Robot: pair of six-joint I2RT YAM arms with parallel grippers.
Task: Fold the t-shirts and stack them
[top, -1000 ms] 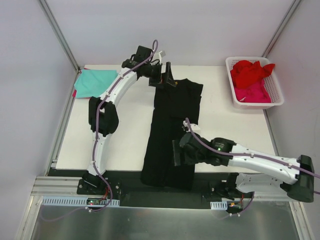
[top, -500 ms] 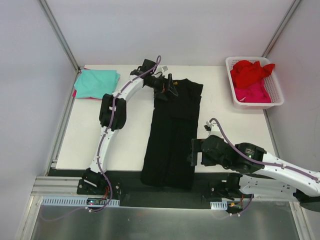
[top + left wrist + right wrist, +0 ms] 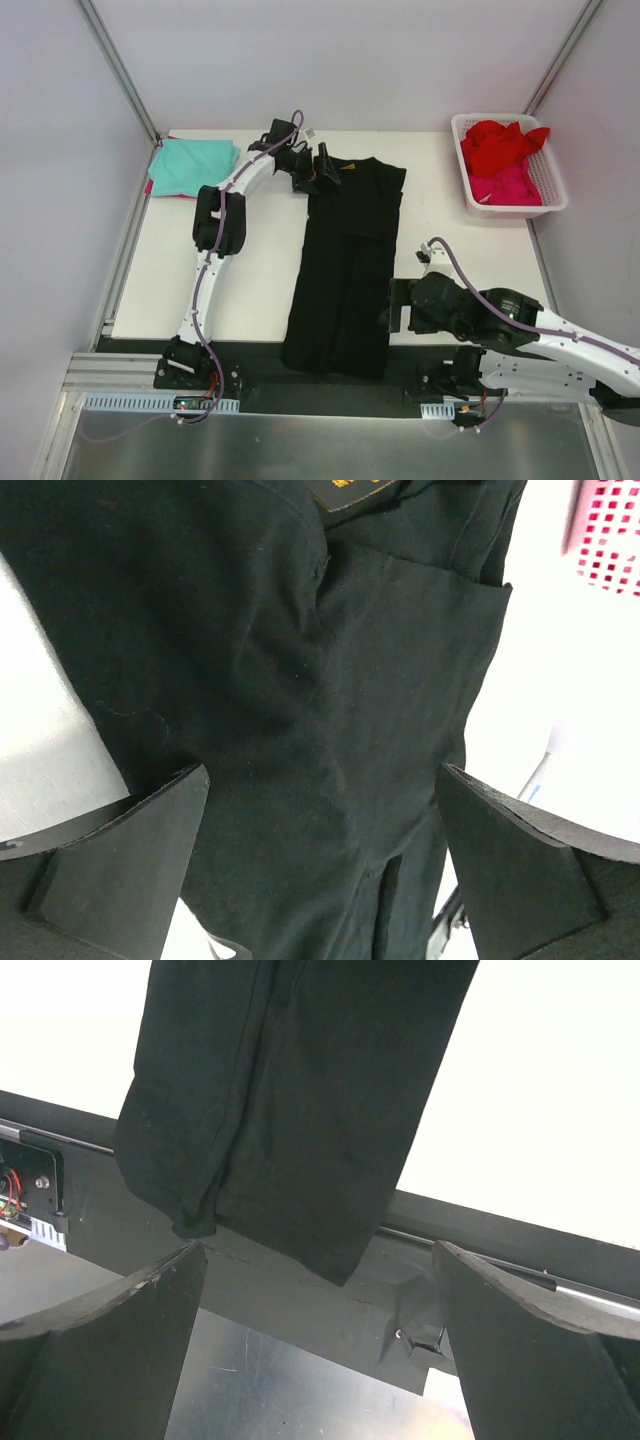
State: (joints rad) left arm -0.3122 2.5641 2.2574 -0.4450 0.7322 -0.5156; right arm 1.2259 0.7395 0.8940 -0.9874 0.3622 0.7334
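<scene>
A long black t-shirt point(image 3: 345, 260), folded lengthwise, lies down the middle of the table, and its hem hangs over the near edge. My left gripper point(image 3: 325, 170) hovers open at its far left corner; the left wrist view shows black cloth point(image 3: 300, 660) below the empty jaws point(image 3: 320, 830). My right gripper point(image 3: 390, 316) is open beside the shirt's near right edge, and the hem point(image 3: 300, 1090) shows ahead of it point(image 3: 320, 1330). A folded teal t-shirt point(image 3: 192, 165) rests on a pink one point(image 3: 151, 186) at the far left. Red point(image 3: 500, 143) and pink point(image 3: 505, 186) t-shirts fill the basket.
The white slotted basket point(image 3: 556, 175) stands at the table's far right corner, and its wall also shows in the left wrist view point(image 3: 610, 540). A black rail and metal floor point(image 3: 250, 1370) lie below the near table edge. White enclosure walls surround the table.
My right gripper has drawn back to the right, off the black shirt's near end. My left gripper has shifted slightly left at the collar end. Both stayed open.
</scene>
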